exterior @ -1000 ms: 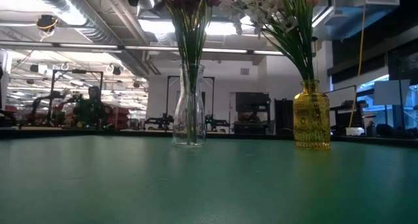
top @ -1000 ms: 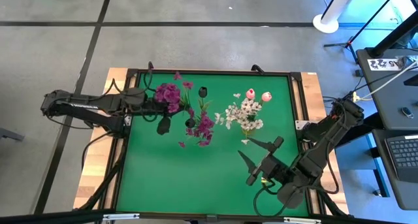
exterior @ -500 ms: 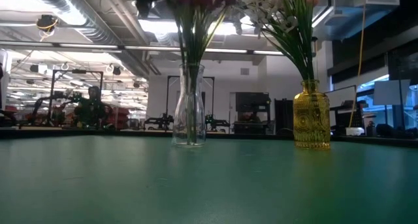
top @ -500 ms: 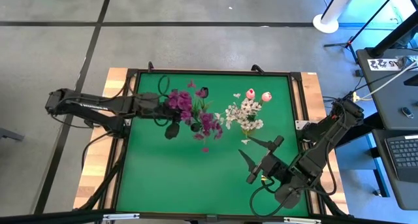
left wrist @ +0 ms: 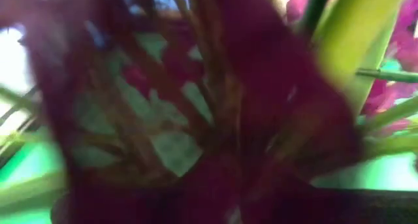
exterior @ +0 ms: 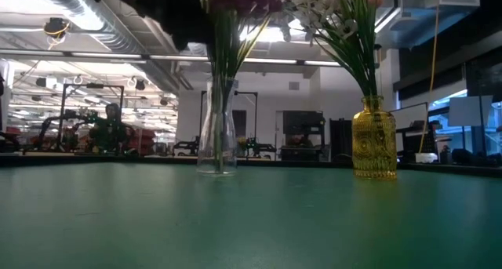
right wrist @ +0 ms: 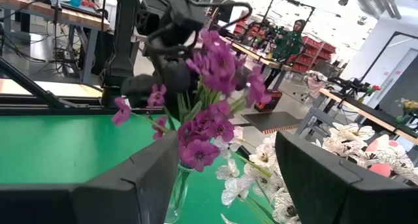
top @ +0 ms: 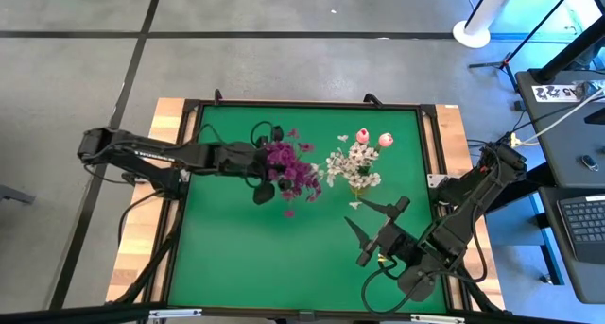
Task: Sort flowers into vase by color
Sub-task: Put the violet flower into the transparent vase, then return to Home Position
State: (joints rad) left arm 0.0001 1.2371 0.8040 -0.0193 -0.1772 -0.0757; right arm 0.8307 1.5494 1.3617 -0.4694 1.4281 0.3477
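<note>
both arms reach inward: left gripper (top: pixel 257 161) among purple flowers (top: pixel 291 172)

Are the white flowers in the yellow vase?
Yes. In the low view the stems of the white flowers run down into the neck of the yellow vase, right of the clear vase.

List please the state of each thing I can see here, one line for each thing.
Clear vase: upright, holds purple flowers.
Yellow vase: upright, holds white flowers and pink buds.
Left pincer: shut, at the purple flowers over the clear vase.
Right pincer: open, holds nothing, waits near the table's right edge.
</note>
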